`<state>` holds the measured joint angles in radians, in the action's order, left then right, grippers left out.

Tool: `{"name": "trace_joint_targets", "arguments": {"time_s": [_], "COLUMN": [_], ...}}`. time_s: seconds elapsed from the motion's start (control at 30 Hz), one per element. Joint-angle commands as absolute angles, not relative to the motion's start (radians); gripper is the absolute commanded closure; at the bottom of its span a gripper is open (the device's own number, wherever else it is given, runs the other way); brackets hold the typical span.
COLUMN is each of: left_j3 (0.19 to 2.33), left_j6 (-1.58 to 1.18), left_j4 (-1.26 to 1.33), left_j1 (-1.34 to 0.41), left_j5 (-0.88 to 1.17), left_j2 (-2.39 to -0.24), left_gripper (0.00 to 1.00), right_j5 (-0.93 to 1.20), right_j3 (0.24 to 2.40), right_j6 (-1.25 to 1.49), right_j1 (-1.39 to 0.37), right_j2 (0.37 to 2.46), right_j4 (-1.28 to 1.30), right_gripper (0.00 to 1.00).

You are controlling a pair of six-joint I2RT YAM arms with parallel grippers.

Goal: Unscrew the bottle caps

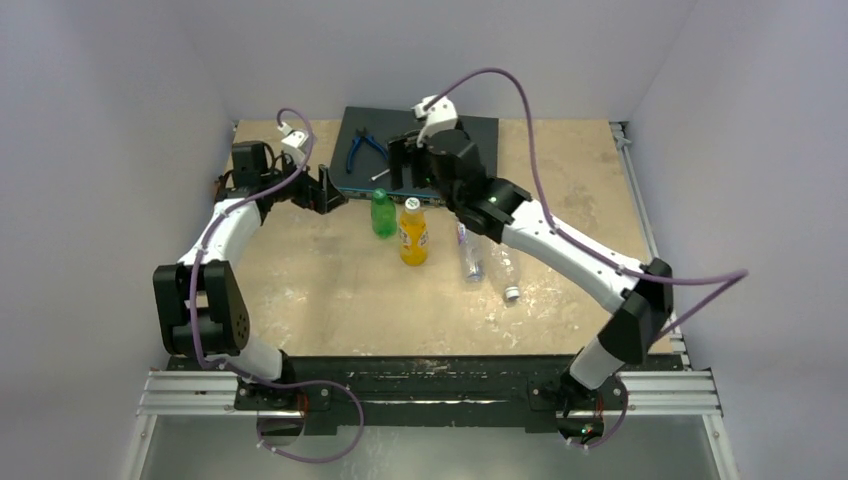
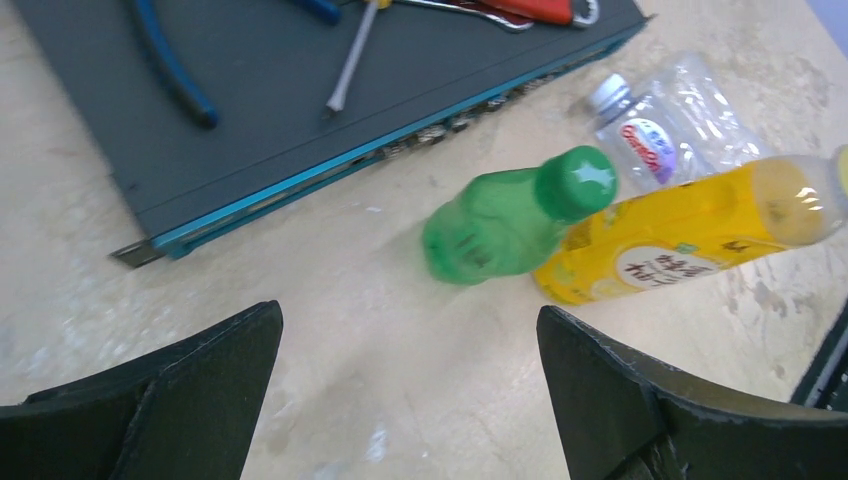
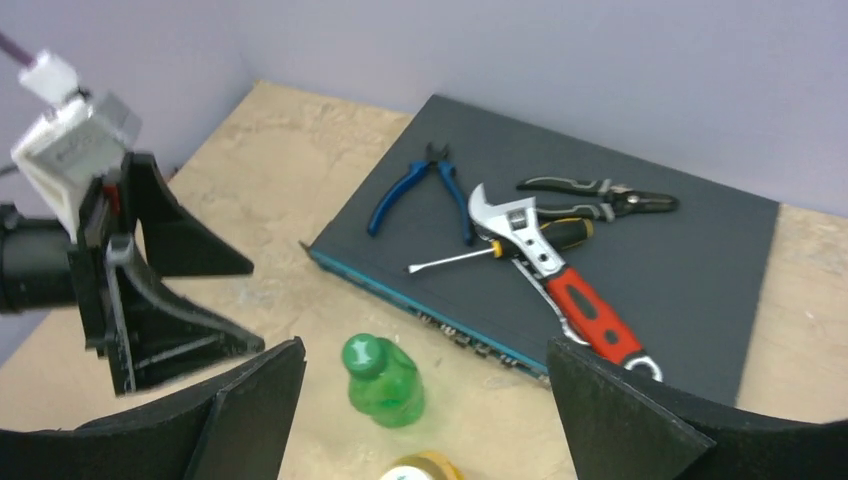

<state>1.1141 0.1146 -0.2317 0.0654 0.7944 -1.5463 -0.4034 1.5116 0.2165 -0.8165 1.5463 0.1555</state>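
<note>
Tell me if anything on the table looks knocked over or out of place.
Yes. The blue-labelled clear bottle and the larger clear bottle lie on their sides, while the green bottle and the yellow bottle beside them stand upright. Nothing looks spilled.

Brightness: even and fairly bright in all three views; the pale walls [image 1: 120,80] read lavender-grey.
Light source: diffuse, from overhead; no lamp in view.
Shadows: soft and short, with a faint one under the green bottle [image 2: 490,230] on the table [image 2: 330,330].
Glare: a white star-shaped highlight on the green cap [image 2: 578,180]; sheen on the clear bottle [image 2: 700,100] and the wrench [image 3: 520,225] head.
Focus: the left wrist view is soft throughout, and the left gripper [image 2: 408,312] is dark and blurred at its edges. The right wrist view is sharper on the tools, with the right gripper [image 3: 425,345] soft.
Distortion: wide-angle stretch along the wrist views' lower edges.
</note>
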Motion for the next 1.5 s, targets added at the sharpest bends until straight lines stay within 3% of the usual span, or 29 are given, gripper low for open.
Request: {"name": "trace_joint_targets", "arguments": {"time_s": [0.0, 0.17, 0.43, 0.67, 0.87, 1.47], "left_j3": [1.127, 1.192, 1.159, 1.156, 1.159, 1.170], "left_j6": [0.075, 0.108, 0.146, 0.175, 0.193, 0.199], "left_j4": [-0.200, -0.284, -0.321, -0.355, -0.366, -0.369], "left_j1": [0.175, 0.274, 0.280, 0.280, 0.280, 0.280], "left_j5": [0.753, 0.786, 0.820, 0.830, 0.813, 0.828], "left_j2": [-1.541, -1.578, -1.542, -1.513, -1.502, -1.476], "left_gripper": [0.00, 0.00, 0.00, 0.00, 0.00, 0.00], "right_j5": [-0.454, -0.448, -0.459, -0.349, -0.299, -0.202], "right_j3": [1.699, 1.872, 1.788, 1.899, 1.977, 2.069], "right_j6": [0.147, 0.151, 0.144, 0.103, 0.079, 0.058], "right_j1": [-0.886, -0.908, -0.913, -0.911, -0.899, -0.853], "right_j2": [1.702, 1.860, 1.851, 2.004, 2.064, 2.149], "right_j4": [0.308, 0.391, 0.349, 0.396, 0.443, 0.549], "right_gripper": [0.07, 0.11, 0.11, 0.13, 0.27, 0.37]}}
